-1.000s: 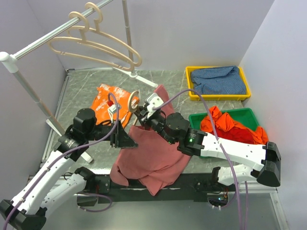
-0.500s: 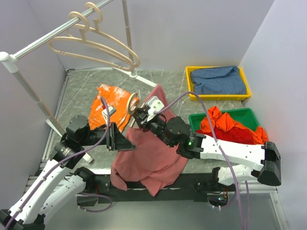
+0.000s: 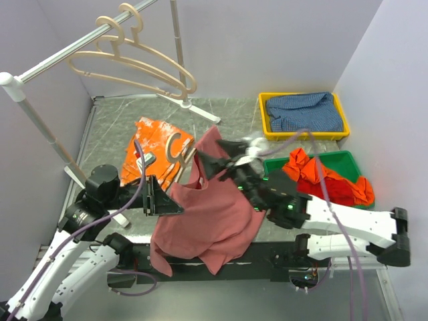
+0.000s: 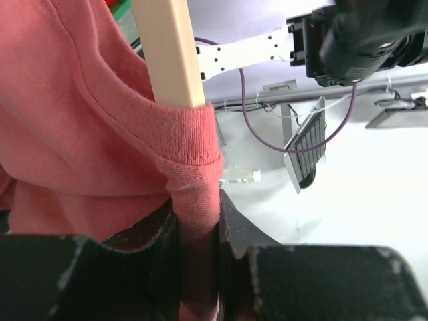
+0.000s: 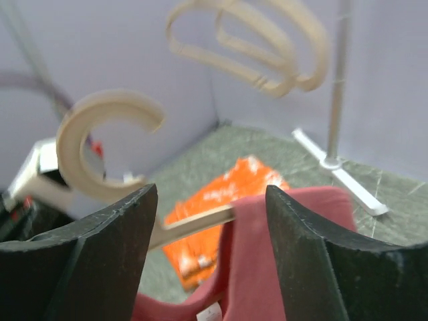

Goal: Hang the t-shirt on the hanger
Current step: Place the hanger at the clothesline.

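**Shirt partly on hanger: left claw clamped on it, right claw open**

Grey marbled tabletop [image 3: 107,127], pale lilac walls on three sides.

- The t-shirt [image 3: 214,217] is bunched at front centre. Its lower part reaches the near edge and its upper end is lifted toward the back.
- The hanger [image 5: 70,147] is partly inside the shirt. Its hook sticks out at the shirt's upper left. The left wrist view shows a beige arm running into a ribbed hem.
- The left claw [image 4: 198,227] is clamped on that ribbed edge just below where the arm enters, with fabric filling the gap. I can't tell if the hanger is in the pinch too.
- The right claw [image 5: 208,200] is spread wide with nothing between its fingers. It is over the shirt's upper end and motion-blurred in the top view. The hook and shirt lie beyond its tips.
- An orange cloth [image 3: 150,150] lies flat just left of the shirt, under the hook.
- On the right, a green bin [image 3: 334,160] holds a red-orange garment [image 3: 321,177]. Behind it, a yellow bin [image 3: 301,136] holds a blue garment [image 3: 304,112].
- At back left, a rail [image 3: 60,53] carries two more hangers [image 3: 189,83].
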Available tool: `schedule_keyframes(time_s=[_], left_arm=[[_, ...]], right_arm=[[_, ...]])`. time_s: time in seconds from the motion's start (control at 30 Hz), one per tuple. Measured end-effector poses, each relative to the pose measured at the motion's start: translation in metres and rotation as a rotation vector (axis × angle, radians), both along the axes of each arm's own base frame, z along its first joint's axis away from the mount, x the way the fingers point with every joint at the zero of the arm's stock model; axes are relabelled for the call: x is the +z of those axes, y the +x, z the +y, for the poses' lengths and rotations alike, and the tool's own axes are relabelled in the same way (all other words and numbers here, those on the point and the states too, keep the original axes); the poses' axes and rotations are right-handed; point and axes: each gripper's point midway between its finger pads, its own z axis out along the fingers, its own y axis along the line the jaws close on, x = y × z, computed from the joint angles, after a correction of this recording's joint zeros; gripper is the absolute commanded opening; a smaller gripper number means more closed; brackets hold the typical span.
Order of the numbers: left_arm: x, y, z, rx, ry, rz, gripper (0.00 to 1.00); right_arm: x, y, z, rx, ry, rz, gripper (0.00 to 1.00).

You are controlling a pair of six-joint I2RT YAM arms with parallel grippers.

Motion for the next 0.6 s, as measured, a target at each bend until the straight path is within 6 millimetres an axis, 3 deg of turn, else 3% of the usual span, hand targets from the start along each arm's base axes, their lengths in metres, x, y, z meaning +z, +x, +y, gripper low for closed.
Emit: schedule_keyframes(time_s=[0.13, 0.3, 0.4, 0.47, 0.6], left_arm=[[0.003, 0.0, 0.005, 0.051, 0.017, 0.031, 0.01], [0.036, -0.002, 0.017, 0.158, 0.004, 0.017, 0.01], [0.067, -0.007, 0.026, 0.205, -0.033, -0.034, 0.01], [0.09, -0.011, 0.032, 0.24, -0.064, -0.076, 0.01], [0.121, -0.017, 0.041, 0.285, -0.12, -0.124, 0.01]], right_arm=[[0.02, 0.005, -0.05, -0.119, 0.18, 0.042, 0.77], [0.003, 0.036, -0.083, -0.258, 0.271, 0.161, 0.76], [-0.028, 0.072, -0.099, -0.35, 0.284, 0.249, 0.75], [-0.062, 0.099, -0.101, -0.408, 0.244, 0.324, 0.75], [-0.137, 0.137, -0.075, -0.436, 0.11, 0.474, 0.73]])
